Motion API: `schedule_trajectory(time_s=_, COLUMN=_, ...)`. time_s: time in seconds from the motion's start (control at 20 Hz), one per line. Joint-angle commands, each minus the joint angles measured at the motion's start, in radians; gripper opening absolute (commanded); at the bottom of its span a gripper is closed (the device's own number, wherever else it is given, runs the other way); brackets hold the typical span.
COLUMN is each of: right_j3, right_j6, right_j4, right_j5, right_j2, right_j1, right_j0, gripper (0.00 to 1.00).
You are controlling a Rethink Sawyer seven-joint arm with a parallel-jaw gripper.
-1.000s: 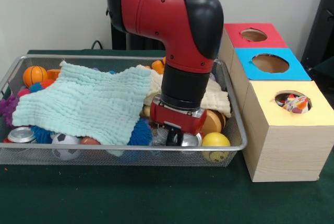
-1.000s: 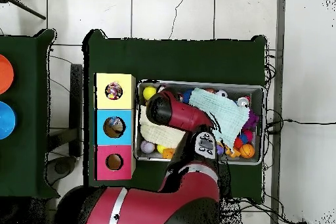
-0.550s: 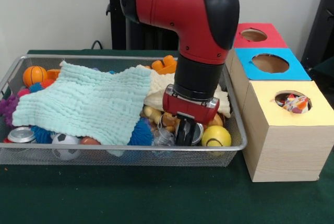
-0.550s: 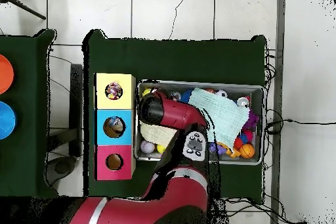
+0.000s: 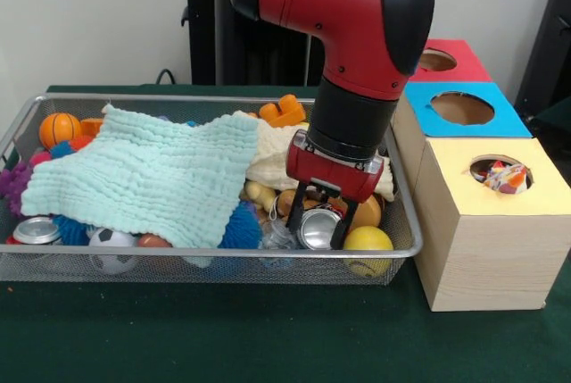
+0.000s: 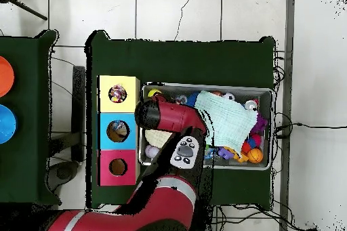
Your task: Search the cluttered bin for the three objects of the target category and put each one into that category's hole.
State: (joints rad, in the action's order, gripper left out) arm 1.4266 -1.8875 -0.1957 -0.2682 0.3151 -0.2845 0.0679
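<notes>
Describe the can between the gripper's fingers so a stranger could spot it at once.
Find the wire basket and go to its end nearest the yellow box. There the gripper straddles a silver can, its shiny round end facing out, just left of a yellow ball.

Bin [image 5: 406,222] crammed; we find no bare floor. Mint cloth [image 5: 152,173] blankets left half, cream cloth [image 5: 268,155] centre. Gripper [image 5: 321,222] wedged among can [image 5: 318,227], yellow ball [image 5: 368,240], wire wall. Box [image 5: 486,249] flanks right; space above bin open.

Pincer [image 5: 318,224] straddling silver can [image 5: 318,228], wire bin [image 5: 214,262]
</notes>
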Motion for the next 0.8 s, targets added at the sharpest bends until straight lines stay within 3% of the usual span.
schedule_trajectory(time_s=0.05, right_j3=-0.044, right_j6=-0.194, right_j4=-0.034, right_j5=-0.085, right_j2=0.009, right_j1=0.097, right_j0=-0.004, gripper=1.00)
schedule_trajectory(time_s=0.45, right_j3=-0.065, right_j6=-0.235, right_j4=-0.078, right_j5=-0.172, right_j2=0.060, right_j1=0.137, right_j0=0.026, gripper=1.00)
schedule_trajectory(time_s=0.8, right_j3=-0.079, right_j6=-0.244, right_j4=-0.120, right_j5=-0.124, right_j2=0.070, right_j1=0.192, right_j0=0.034, gripper=1.00)
